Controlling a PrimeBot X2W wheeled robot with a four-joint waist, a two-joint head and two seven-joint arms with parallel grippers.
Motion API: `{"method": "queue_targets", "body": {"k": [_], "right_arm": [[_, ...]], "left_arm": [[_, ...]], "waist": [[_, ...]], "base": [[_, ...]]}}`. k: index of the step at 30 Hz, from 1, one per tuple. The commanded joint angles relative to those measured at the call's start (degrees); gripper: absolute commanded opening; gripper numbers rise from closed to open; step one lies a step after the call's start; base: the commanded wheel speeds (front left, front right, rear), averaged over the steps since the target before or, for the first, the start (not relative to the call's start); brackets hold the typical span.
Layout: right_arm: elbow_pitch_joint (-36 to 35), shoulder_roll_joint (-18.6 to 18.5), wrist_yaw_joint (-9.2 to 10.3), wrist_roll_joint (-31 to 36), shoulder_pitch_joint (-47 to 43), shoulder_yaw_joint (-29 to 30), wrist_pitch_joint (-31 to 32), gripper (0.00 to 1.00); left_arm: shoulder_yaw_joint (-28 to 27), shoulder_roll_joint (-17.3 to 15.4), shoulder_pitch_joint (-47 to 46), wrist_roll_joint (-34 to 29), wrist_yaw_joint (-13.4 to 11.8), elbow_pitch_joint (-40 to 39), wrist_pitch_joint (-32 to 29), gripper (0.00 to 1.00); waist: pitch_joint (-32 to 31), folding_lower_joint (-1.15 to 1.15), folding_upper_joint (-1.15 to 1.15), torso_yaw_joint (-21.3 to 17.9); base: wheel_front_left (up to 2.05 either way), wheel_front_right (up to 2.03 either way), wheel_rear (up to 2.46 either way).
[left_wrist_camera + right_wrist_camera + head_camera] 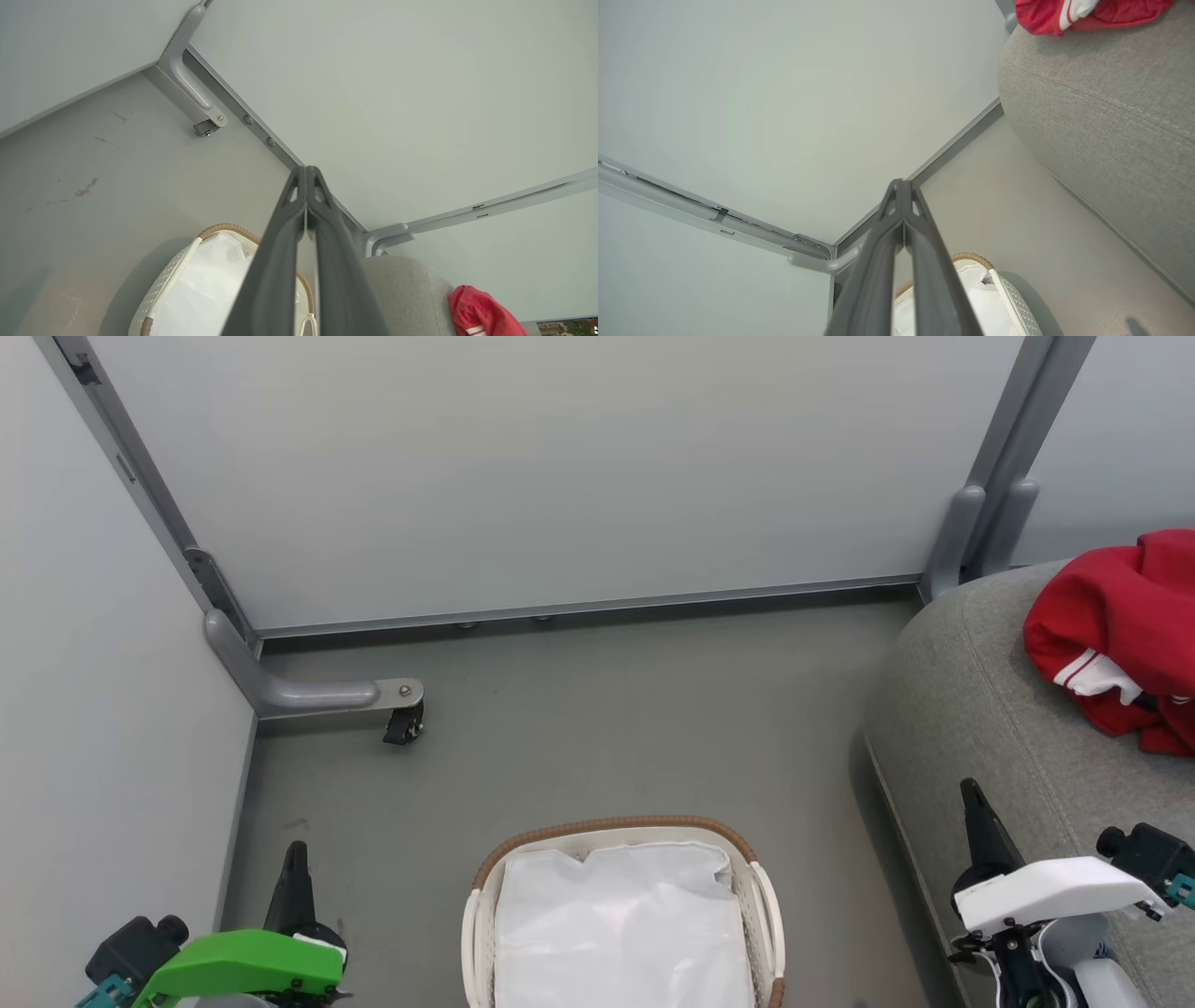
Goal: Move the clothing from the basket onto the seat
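— Left gripper [297, 859] lies nearest, at the lower left of the head view with its green shell behind it. How do its fingers stand?
— Pressed together. In the left wrist view the two dark fingers [280, 261] meet at the tips, with nothing between them.
— And the right gripper [973, 803]?
— It has a white shell and sits at the lower right, showing against the side of the seat [962, 709]. Its own wrist view has both fingers [873, 270] touching at the tips too, gripping nothing.
— Where is the basket [607, 825]?
— On the grey floor [607, 728] between the two grippers, at the bottom centre, its near end cut off by the frame edge. It has a brown woven rim and white side handles, and the white liner [621, 924] is spread across the inside.
— And the clothing?
— A red garment [1120, 607] with white trim lies crumpled on top of the grey seat at the right, well apart from the basket.
— What's behind?
— Pale wall panels [560, 467] meet in corners with grey metal framing. At the left, a frame foot carries a small black caster [403, 724] that rests on the floor.
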State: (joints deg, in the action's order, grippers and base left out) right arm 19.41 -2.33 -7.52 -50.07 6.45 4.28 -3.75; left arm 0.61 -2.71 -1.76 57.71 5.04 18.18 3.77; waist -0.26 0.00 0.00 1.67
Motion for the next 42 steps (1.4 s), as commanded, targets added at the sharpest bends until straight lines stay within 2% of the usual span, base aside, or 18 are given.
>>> {"method": "queue_targets", "body": {"k": [1, 42], "right_arm": [[-1.0, -0.4, 0.02, -1.9, 0.2, 0.2, 0.5, 0.00], [-3.8, -0.6, 0.04, -26.8, -0.1, 1.6, 6.6, 0.00]], "left_arm": [[-0.5, -0.2, -1.7, 1.8, 0.3, -1.0, -0.4, 0.00], [-4.7, -0.2, -3.7, 22.1, 1.7, -3.0, -6.6, 0.00]], "waist": [[0.0, 0.00, 0.00, 0.0], [0.2, 0.00, 0.00, -0.9]], "base": [[0.00, 0.00, 0.00], [0.00, 0.00, 0.00]]}}
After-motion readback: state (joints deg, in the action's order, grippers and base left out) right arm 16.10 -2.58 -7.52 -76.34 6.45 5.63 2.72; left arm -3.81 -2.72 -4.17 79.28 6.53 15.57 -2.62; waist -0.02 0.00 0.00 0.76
